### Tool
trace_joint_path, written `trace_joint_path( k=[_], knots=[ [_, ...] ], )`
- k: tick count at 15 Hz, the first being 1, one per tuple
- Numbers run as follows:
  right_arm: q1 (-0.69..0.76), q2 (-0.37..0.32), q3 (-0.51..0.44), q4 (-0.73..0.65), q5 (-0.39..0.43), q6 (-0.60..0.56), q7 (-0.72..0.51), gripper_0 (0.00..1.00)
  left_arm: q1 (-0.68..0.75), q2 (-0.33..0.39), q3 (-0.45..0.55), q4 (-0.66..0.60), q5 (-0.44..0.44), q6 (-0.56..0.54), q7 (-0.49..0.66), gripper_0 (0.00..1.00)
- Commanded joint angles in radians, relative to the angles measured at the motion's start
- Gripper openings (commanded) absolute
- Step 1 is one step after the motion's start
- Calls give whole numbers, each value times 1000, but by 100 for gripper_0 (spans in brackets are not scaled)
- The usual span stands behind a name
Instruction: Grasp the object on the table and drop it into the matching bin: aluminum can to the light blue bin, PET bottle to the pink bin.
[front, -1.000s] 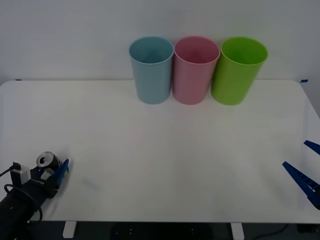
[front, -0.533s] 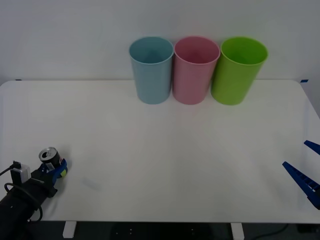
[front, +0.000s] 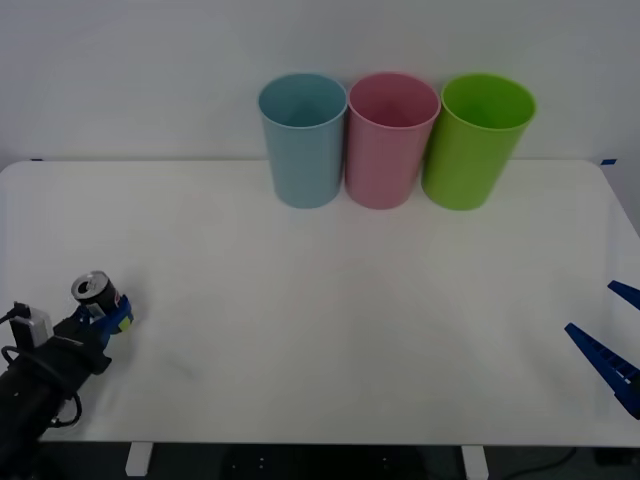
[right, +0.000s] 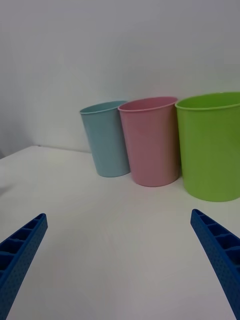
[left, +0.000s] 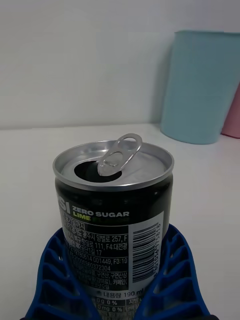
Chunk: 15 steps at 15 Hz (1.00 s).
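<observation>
My left gripper (front: 108, 316) is shut on the small black aluminum can (front: 97, 294) near the table's (front: 320, 320) front left corner, and the can stands upright in it with its opened silver top up. Up close, the can (left: 114, 215) sits between the blue fingers (left: 60, 275), its shadow lying apart on the table. The light blue bin (front: 302, 140) stands at the back of the table, far from the can, with the pink bin (front: 391, 139) touching its right side. My right gripper (front: 612, 340) rests open at the front right edge.
A lime green bin (front: 476, 140) stands right of the pink bin. In the right wrist view the light blue bin (right: 106, 145), pink bin (right: 152, 141) and green bin (right: 210, 145) line up against the white wall. Broad bare tabletop lies between can and bins.
The left gripper closed on the can and raised it off the table, drifting slightly left and back. The right arm has stayed still.
</observation>
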<state>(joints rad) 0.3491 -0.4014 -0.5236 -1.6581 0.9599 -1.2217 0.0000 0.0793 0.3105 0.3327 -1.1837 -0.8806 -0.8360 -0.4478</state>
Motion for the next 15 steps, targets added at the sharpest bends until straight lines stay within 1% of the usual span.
trace_joint_path(
  k=[1,6,7,10,15],
  knots=[
    [0,0,0,0,0,0,0,100,-4,1,-1,-56,3,0,23,0],
    [0,0,0,0,0,0,0,100,-39,1,-15,-122,9,-2,87,0],
    [0,0,0,0,0,0,0,100,-46,-1,-20,-140,9,0,135,0],
    [0,0,0,0,0,0,0,100,-56,-1,-24,-205,8,0,230,0],
    [0,0,0,0,0,0,0,100,-81,-1,-32,-312,-58,28,393,0]
  ],
)
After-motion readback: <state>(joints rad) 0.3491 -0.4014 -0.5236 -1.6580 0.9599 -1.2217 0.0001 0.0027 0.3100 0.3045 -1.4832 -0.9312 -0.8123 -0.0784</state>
